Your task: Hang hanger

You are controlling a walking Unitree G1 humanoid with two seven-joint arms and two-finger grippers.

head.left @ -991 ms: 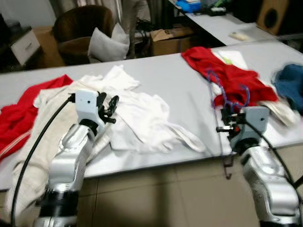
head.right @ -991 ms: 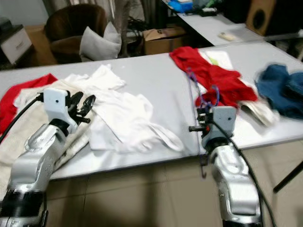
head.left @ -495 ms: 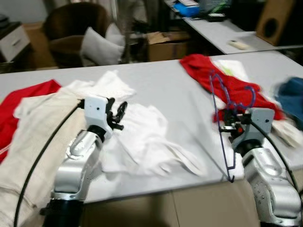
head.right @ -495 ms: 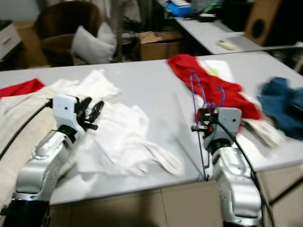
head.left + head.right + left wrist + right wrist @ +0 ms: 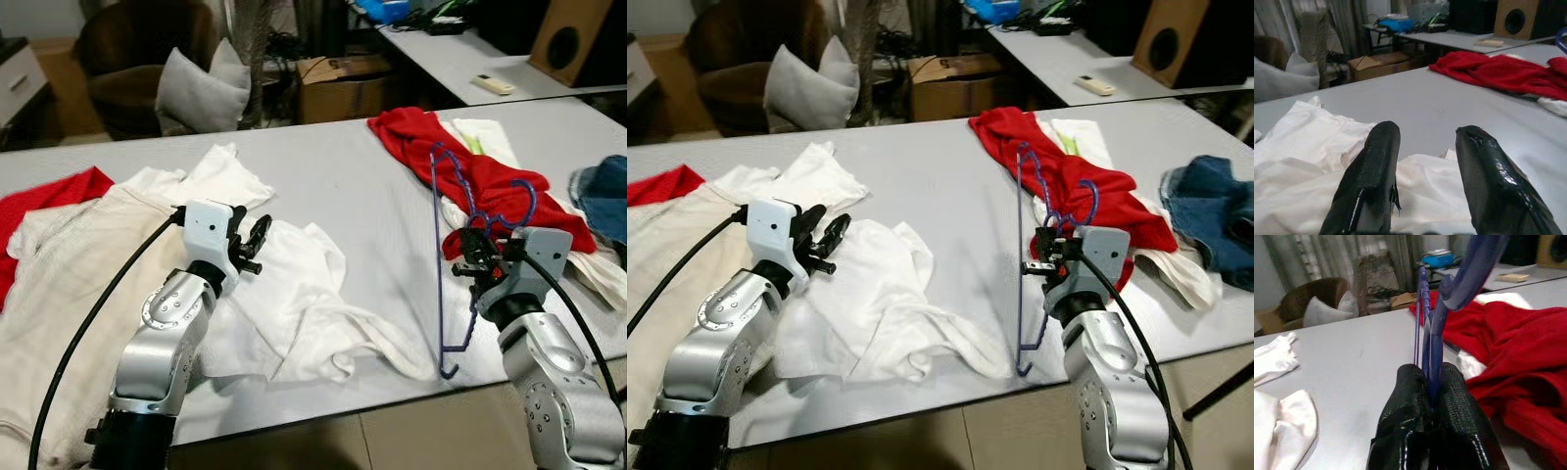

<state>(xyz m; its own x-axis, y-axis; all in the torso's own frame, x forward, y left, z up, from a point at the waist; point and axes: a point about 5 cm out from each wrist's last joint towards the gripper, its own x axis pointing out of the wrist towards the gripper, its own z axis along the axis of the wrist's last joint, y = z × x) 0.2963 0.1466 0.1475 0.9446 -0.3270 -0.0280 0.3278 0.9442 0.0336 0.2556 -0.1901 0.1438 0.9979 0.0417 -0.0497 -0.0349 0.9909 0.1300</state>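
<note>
**Blue hanger pinched between two black fingers**

The right end effector (image 5: 1433, 382) has its two black fingers (image 5: 1405, 406) pressed together on a blue hanger (image 5: 1436, 333), whose thin bars rise up from between them, with a curved part overhead. Beyond lies the grey table (image 5: 1352, 367). A red garment (image 5: 1518, 362) sits just beside the fingers, white cloth (image 5: 1278, 426) on the other side. Farther back stand a brown armchair (image 5: 1308, 293) with a grey cushion (image 5: 1327, 311), and a cardboard box (image 5: 1403, 298).
</note>
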